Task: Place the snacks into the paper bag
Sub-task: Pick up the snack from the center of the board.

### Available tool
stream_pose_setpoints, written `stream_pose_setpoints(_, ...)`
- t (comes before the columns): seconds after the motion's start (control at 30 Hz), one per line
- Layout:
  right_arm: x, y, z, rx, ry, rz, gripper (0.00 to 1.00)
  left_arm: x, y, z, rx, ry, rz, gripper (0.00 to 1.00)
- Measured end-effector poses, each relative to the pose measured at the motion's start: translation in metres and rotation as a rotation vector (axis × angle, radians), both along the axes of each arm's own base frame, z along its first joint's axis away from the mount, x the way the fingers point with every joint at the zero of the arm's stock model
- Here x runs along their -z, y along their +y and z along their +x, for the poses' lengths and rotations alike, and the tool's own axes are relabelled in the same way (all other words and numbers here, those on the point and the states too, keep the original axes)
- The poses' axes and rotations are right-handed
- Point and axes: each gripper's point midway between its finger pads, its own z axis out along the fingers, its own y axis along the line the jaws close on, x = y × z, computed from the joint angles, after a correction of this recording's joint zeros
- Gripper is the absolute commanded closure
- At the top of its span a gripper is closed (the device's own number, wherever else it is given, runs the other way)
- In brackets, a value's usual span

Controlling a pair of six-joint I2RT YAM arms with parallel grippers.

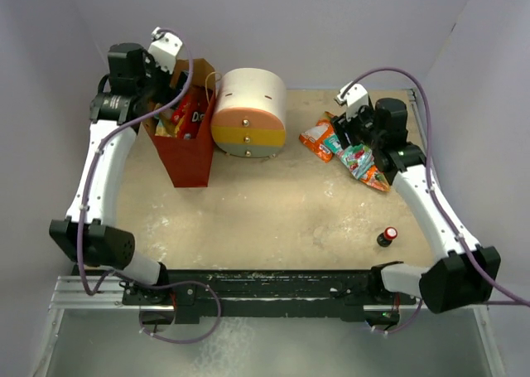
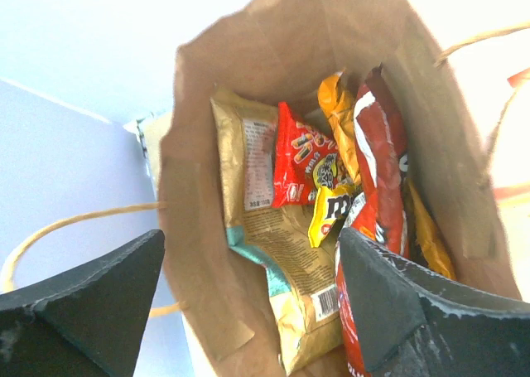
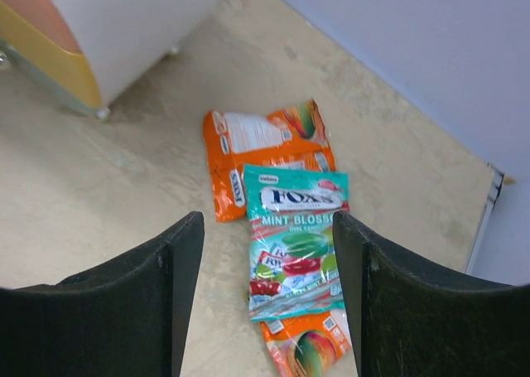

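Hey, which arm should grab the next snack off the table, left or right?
Right. The right gripper, open, hovers over the teal Fox's packet; the left gripper is away at the mouth of the paper bag.

Your top camera looks down from high up at the near side and sees the whole tabletop (image 1: 290,211). Your left wrist camera peers close into the paper bag (image 2: 273,45), far left. Your right wrist camera looks down close at the teal packet (image 3: 298,253), far right. The top view shows both.

Matt kraft paper bag (image 2: 248,87), glossy crinkly foil snacks (image 3: 296,244), rough mottled table (image 1: 281,211).
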Motion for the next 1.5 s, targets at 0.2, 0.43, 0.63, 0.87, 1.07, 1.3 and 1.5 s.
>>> stream_pose_setpoints(0.2,0.058,-0.045,0.034,0.144,0.183,-0.062,0.32,-0.041,-0.016,-0.035,0.097,-0.127,-0.057,0.0)
stream_pose_setpoints(0.43,0.107,-0.107,0.063,0.269,0.375,-0.072,0.32,-0.021,-0.042,-0.06,0.248,-0.101,-0.114,0.01)
stream_pose_setpoints(0.63,0.13,-0.127,0.083,0.258,0.493,-0.027,0.33,-0.01,-0.062,-0.069,0.362,-0.07,-0.156,0.01)
stream_pose_setpoints(0.87,0.17,-0.13,0.095,0.185,0.648,0.075,0.39,-0.006,-0.074,-0.075,0.431,-0.053,-0.187,0.01)
stream_pose_setpoints(1.07,0.206,-0.125,0.088,0.138,0.78,0.158,0.51,-0.007,-0.079,-0.078,0.458,-0.053,-0.202,0.01)
stream_pose_setpoints(1.3,0.213,-0.109,0.08,0.053,0.853,0.258,0.87,0.002,-0.082,-0.08,0.463,-0.029,-0.226,0.01)
stream_pose_setpoints(1.5,0.201,-0.099,0.078,0.003,0.856,0.306,1.0,-0.001,-0.083,-0.079,0.458,-0.034,-0.245,0.0)
